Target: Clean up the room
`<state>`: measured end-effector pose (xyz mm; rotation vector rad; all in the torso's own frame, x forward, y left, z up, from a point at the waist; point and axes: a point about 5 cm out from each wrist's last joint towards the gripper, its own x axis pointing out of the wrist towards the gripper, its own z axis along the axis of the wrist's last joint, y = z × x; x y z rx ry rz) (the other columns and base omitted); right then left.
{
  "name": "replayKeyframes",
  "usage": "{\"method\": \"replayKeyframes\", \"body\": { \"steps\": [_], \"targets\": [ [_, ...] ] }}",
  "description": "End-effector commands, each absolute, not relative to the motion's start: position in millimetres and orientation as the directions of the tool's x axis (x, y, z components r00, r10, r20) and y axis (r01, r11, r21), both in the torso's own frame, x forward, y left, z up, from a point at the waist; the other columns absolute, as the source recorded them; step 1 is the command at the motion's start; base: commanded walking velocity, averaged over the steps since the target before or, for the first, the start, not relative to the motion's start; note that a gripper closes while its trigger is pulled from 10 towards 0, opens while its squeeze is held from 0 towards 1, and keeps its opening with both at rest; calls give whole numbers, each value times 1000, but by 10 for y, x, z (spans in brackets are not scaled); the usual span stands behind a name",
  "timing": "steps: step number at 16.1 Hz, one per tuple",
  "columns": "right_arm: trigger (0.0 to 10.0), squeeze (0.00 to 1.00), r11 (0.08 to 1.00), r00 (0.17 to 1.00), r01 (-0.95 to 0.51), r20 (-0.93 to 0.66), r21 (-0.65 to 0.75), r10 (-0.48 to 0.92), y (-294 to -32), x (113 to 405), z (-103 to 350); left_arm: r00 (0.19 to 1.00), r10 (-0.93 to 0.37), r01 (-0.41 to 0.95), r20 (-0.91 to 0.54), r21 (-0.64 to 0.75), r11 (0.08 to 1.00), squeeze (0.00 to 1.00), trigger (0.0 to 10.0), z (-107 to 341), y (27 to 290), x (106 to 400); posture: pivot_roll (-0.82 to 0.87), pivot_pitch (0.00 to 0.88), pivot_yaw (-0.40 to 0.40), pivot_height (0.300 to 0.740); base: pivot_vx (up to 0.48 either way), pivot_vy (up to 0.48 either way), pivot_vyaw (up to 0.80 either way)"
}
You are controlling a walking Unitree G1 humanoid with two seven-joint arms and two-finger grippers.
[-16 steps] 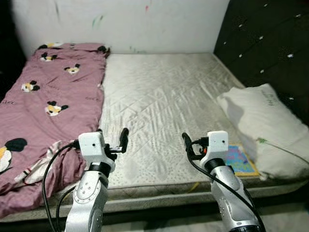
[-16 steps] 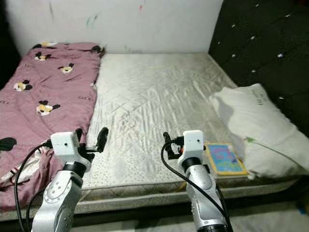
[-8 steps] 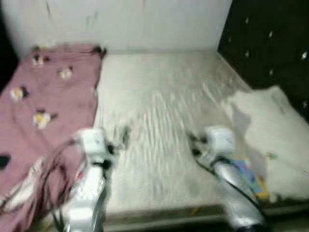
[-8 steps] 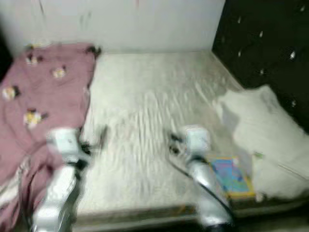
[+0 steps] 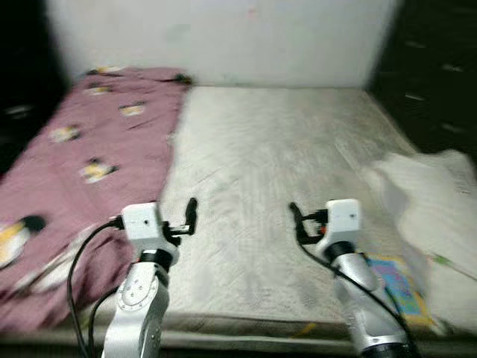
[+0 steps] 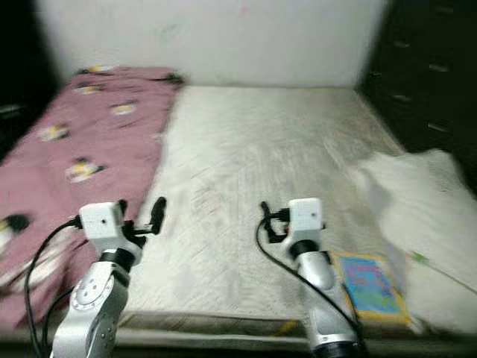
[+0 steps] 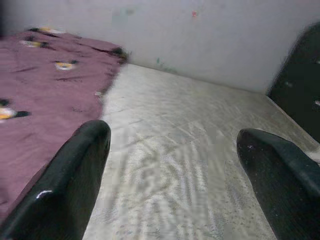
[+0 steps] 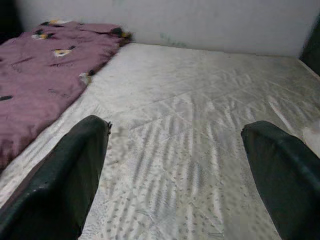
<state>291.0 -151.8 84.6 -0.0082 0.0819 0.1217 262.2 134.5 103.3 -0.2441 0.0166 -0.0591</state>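
Note:
A bare white quilted mattress [image 5: 276, 156] lies before me. A mauve blanket [image 5: 89, 149] printed with cartoon mice covers its left side. At the right lies a white pillow [image 5: 428, 198], and a colourful book [image 5: 399, 287] rests near the mattress's front right corner. My left gripper [image 5: 191, 211] is held above the front edge beside the blanket, open and holding nothing. My right gripper [image 5: 295, 221] is raised left of the book, open too. In the wrist views both pairs of black fingers [image 7: 75, 175] [image 8: 70, 170] stand wide apart over the mattress.
A white wall [image 5: 223, 33] with faint coloured marks stands behind the bed. A dark tufted headboard [image 5: 440, 67] runs along the right side. The mattress's front edge [image 5: 246, 324] is just below my arms.
The whole picture has shifted to the right, so the camera has turned left; the pillow and book sit closer to the right edge. Both arms keep the same raised pose, fingers open.

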Motion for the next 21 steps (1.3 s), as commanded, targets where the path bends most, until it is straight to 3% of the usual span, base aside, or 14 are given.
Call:
{"method": "replayKeyframes", "body": {
  "steps": [1, 21],
  "targets": [
    [10000, 0, 990, 987, -142, -75, 6, 142, -1431, 2917, 854, 999, -47, 43, -9, -251, 967, 0, 10000, 1047, 1361, 2621, 11, 11, -3, 740, 0, 480, 419],
    [10000, 0, 989, 982, -151, -119, -9, 149, -1418, 2926, 790, 999, -47, 44, -6, -261, 964, 0, 10000, 1055, 1355, 2641, 11, 3, -7, 740, 0, 480, -80]
  ]
}}
